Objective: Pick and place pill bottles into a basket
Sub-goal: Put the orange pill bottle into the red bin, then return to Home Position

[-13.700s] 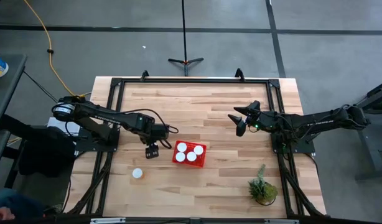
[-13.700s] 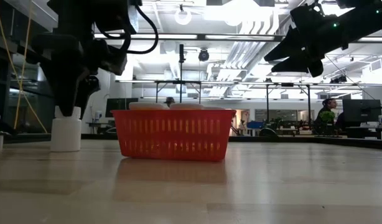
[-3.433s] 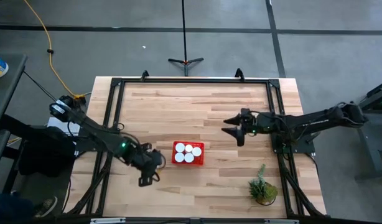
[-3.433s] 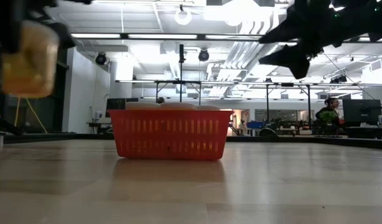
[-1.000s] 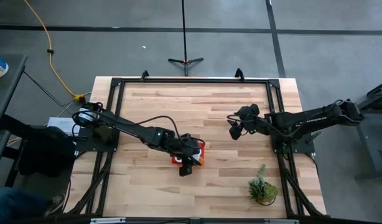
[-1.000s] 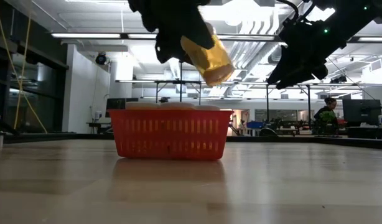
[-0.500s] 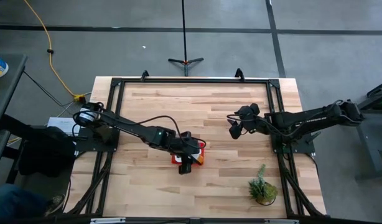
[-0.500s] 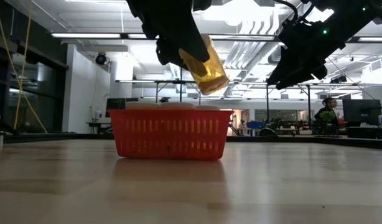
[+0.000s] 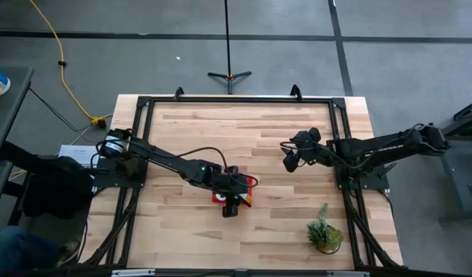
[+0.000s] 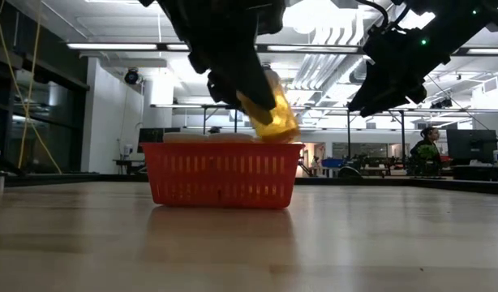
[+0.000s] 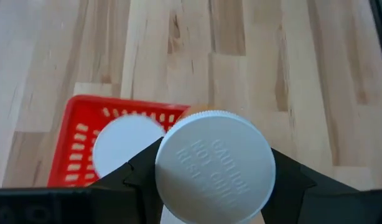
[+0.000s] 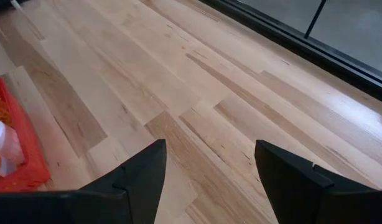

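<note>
Wooden table (image 9: 244, 131) with the red basket (image 10: 221, 174) about mid-table, white-capped pill bottles (image 11: 125, 144) already inside. Left gripper (image 9: 231, 201) sits right over the basket, jaws clamped on a tilted amber bottle (image 10: 271, 109). Right gripper (image 9: 288, 158) hangs off to the side, jaws apart, nothing in them.

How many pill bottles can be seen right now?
3: an amber bottle tilted in the left gripper over the basket, and two white caps showing at its rim. Others may be hidden under the arm.
</note>
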### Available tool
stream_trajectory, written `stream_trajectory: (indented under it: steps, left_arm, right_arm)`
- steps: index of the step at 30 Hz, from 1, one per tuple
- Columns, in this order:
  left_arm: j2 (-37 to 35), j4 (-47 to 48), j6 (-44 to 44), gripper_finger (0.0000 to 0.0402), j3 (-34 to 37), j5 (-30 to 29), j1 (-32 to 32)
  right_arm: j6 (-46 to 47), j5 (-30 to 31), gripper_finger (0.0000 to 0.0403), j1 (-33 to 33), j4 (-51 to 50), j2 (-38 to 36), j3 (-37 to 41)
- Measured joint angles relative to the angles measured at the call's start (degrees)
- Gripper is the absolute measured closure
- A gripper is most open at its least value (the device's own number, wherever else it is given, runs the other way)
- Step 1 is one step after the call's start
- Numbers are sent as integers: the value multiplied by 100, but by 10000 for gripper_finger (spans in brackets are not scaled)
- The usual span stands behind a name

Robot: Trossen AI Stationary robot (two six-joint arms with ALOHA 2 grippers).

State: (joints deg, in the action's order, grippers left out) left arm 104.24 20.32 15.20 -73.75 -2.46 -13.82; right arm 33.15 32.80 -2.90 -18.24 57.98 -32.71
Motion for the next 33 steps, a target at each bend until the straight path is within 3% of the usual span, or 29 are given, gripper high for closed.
stream_trajectory:
  steps: [10, 18, 27, 33]
  left_arm:
    - [0, 232, -190, 149, 0, -131, 4]
    - [0, 317, -341, 173, 0, -125, 74]
    - [-4, 338, -491, 66, 0, -86, 157]
    - [-4, 338, -488, 38, 0, -20, 195]
  right_arm:
    - [-13, 16, 167, 0, -2, 2, 0]
    - [-13, 21, 166, 0, -13, 2, 0]
    - [-13, 38, 166, 0, -15, 2, 0]
    - [-13, 47, 166, 0, -17, 2, 0]
